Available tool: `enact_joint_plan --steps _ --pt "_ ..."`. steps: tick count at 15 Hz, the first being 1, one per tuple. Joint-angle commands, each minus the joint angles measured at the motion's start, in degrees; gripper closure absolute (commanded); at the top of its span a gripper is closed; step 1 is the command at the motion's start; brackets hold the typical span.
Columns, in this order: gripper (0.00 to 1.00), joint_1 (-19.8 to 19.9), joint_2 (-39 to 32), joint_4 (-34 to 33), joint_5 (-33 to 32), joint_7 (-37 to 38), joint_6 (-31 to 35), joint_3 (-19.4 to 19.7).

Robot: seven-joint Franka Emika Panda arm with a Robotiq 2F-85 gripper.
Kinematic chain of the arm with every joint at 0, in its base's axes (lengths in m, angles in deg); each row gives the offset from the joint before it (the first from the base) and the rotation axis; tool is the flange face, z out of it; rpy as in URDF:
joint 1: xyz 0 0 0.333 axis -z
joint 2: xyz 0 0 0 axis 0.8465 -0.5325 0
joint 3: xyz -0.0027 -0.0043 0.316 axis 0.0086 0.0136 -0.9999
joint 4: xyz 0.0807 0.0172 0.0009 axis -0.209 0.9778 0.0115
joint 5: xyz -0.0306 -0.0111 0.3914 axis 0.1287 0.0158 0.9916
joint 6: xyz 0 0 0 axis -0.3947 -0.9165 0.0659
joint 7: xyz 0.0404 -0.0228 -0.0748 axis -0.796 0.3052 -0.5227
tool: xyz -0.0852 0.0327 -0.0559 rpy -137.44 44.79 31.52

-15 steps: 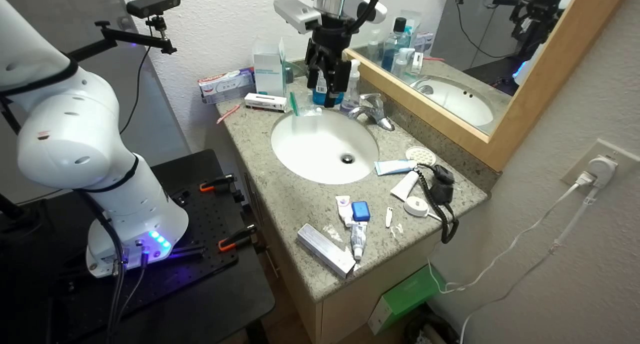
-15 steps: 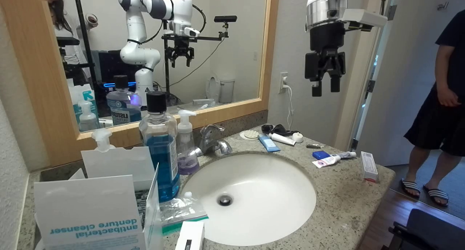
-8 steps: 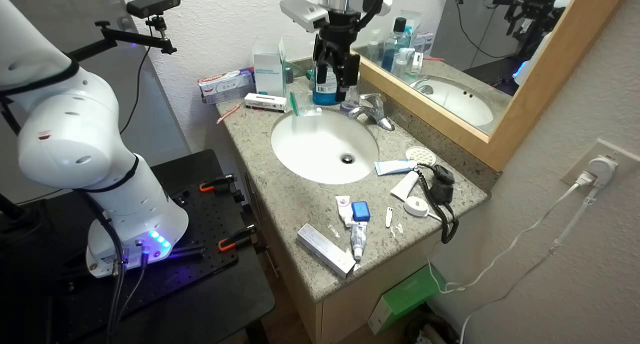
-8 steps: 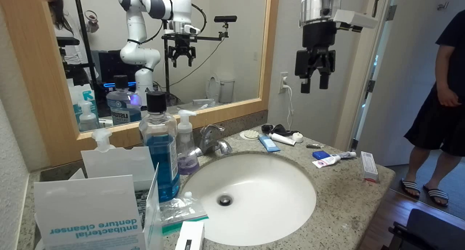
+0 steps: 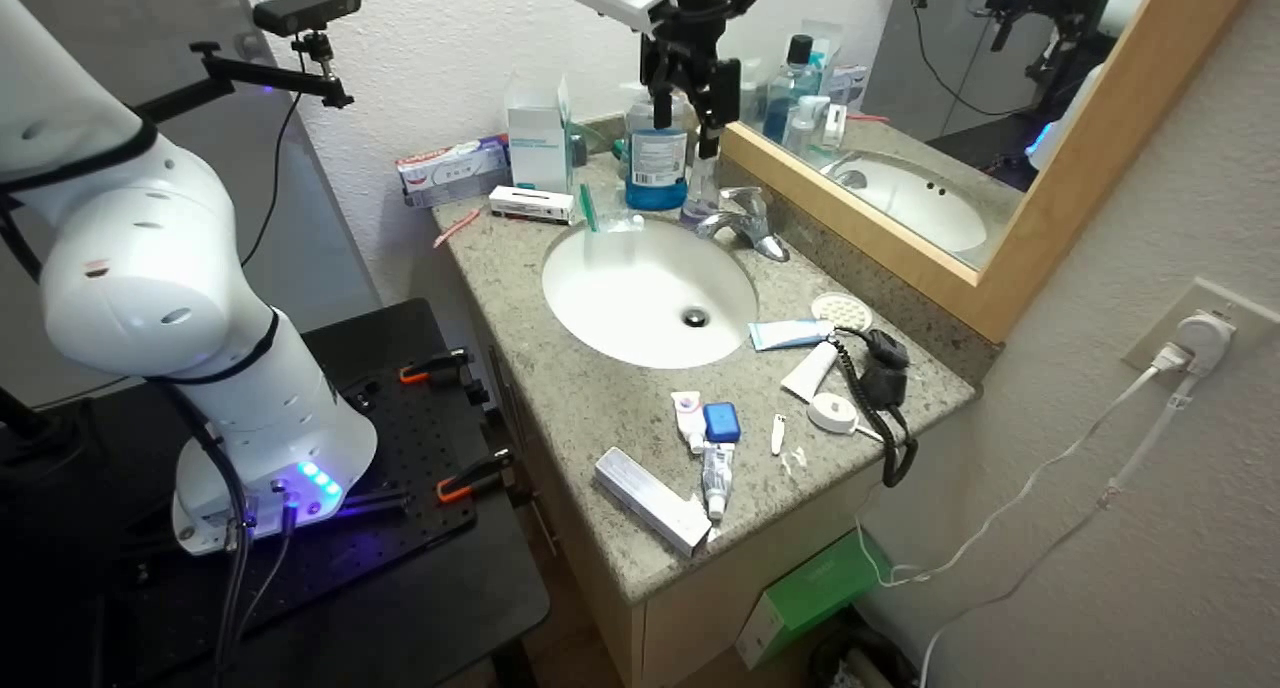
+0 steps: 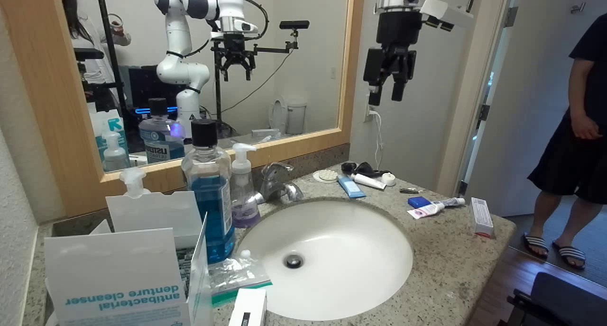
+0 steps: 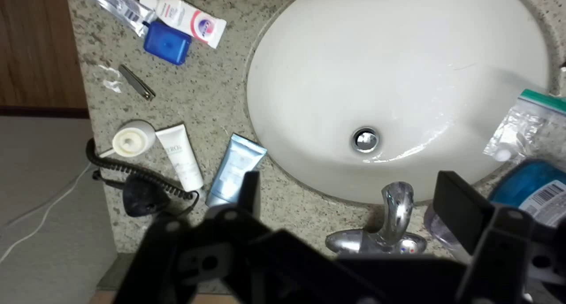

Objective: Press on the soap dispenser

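Observation:
The soap dispenser is a clear pump bottle with a white pump top and pale purple liquid at its bottom, upright beside the faucet in an exterior view (image 6: 243, 188). In another exterior view (image 5: 703, 190) my gripper hides its pump. In the wrist view the soap dispenser (image 7: 443, 232) is mostly hidden by a finger. My gripper (image 5: 686, 134) is open and empty, pointing down. It is also visible in an exterior view (image 6: 386, 97), well above the counter and to the right of the dispenser. In the wrist view the fingers (image 7: 353, 197) are wide apart over the faucet (image 7: 395, 215).
A tall mouthwash bottle (image 6: 208, 217) with a black cap stands right beside the dispenser. An open denture cleanser box (image 6: 111, 264), with a second white pump top (image 6: 134, 181) behind it, stands nearby. The mirror frame (image 5: 850, 208) rises behind. The sink (image 6: 332, 278) lies in front.
My gripper has moved right and up in an exterior view, and left and slightly up in the other exterior picture, where it is closer to the dispenser. It stays open. The counter objects have not moved.

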Motion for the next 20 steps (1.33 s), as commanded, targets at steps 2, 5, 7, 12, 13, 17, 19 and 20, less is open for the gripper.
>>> enact_joint_plan --steps 2,5,7,12,13,17,19,20 --pt "0.00 -1.30 -4.71 -7.68 2.37 -1.25 -1.80 -1.38" --pt "0.00 -1.32 -8.10 -12.55 3.83 -1.18 -1.88 -1.37" --pt "0.00 -1.26 -10.41 -15.69 4.37 -1.39 -2.42 -1.52" --pt "0.10 -1.72 -14.70 -22.21 4.17 0.12 -4.86 -2.65" --pt "0.26 -1.74 -15.47 -23.47 4.59 0.13 -5.56 -2.92" --pt "0.58 -2.28 -18.18 -27.87 4.45 1.08 -7.50 -3.92" --pt "0.73 -2.64 -19.51 -30.09 4.29 1.60 -8.27 -4.38" --pt "0.80 -2.86 -20.27 -31.33 4.13 1.74 -8.76 -4.70"
